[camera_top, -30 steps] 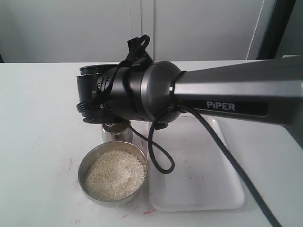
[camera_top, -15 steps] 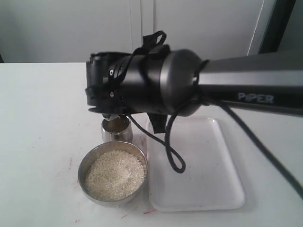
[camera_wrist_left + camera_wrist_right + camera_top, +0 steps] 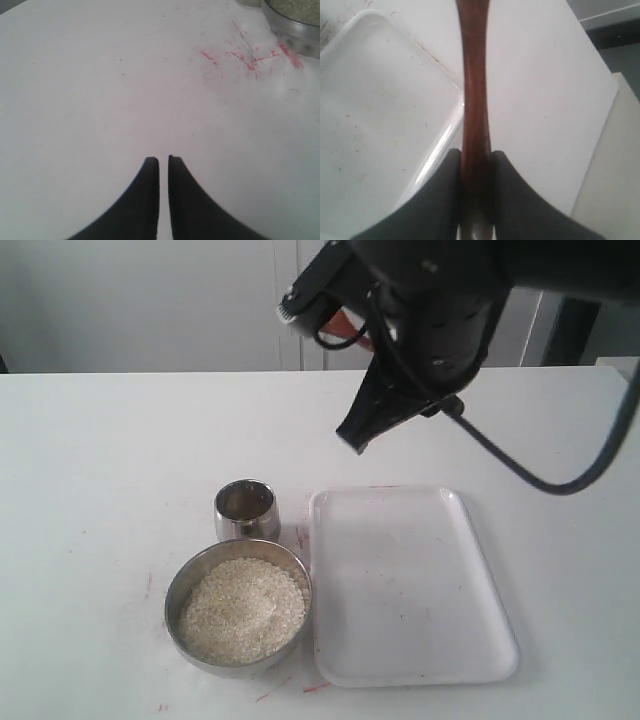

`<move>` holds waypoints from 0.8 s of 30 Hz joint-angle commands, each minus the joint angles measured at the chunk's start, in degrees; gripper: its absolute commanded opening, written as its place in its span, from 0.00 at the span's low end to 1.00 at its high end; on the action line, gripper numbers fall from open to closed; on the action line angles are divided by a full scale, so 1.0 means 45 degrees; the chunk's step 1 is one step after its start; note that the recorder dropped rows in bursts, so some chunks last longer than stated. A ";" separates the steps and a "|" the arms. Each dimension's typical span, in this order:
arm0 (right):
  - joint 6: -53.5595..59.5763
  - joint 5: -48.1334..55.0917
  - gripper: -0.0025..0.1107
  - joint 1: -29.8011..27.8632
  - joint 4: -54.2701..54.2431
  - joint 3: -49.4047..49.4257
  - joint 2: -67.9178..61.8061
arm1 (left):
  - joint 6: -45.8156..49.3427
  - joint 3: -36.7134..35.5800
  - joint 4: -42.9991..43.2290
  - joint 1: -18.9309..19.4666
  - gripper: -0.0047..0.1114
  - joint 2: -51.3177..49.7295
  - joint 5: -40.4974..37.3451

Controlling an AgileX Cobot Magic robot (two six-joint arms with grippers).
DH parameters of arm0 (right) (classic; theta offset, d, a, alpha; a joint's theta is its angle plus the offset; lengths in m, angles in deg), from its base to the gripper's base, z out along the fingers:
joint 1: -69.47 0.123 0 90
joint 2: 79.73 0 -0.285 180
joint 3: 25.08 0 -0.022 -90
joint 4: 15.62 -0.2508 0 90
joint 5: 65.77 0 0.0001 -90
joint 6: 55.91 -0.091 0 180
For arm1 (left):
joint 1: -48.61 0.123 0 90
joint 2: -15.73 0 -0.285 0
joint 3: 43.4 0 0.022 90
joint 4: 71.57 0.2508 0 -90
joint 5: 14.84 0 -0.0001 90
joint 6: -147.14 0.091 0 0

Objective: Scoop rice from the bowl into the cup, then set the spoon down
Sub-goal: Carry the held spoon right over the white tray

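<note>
The steel bowl [image 3: 176, 588] sits near the table's front, heaped with off-white rice [image 3: 243, 610]. Just behind it, almost touching, stands the small steel cup [image 3: 246, 510]; what it holds is unclear. My right gripper [image 3: 476, 152] is shut on the reddish-brown spoon's handle [image 3: 474, 75], above the tray's edge; the spoon's head is out of view. In the exterior view the right arm [image 3: 430, 320] hangs high over the table, behind the tray. My left gripper [image 3: 163, 159] is shut with nothing in it, low over bare table, with the bowl [image 3: 295, 22] at the frame's corner.
A white rectangular tray [image 3: 410, 590] lies to the right of the bowl and cup; it also shows under the spoon as the tray [image 3: 380, 100]. Red scribble marks [image 3: 240, 55] stain the table near the bowl. A black cable [image 3: 560, 480] loops down from the right arm.
The right arm has lifted and swung back to the right, away from above the cup. Cup and tray now show in full. Bowl and cup have not moved.
</note>
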 commanded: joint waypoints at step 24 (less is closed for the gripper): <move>-0.3944 -0.0956 0.02 -0.1469 -0.5967 0.4981 0.1532 | -0.0042 -0.0105 -0.0072 -0.0066 0.16 0.0000 -0.0660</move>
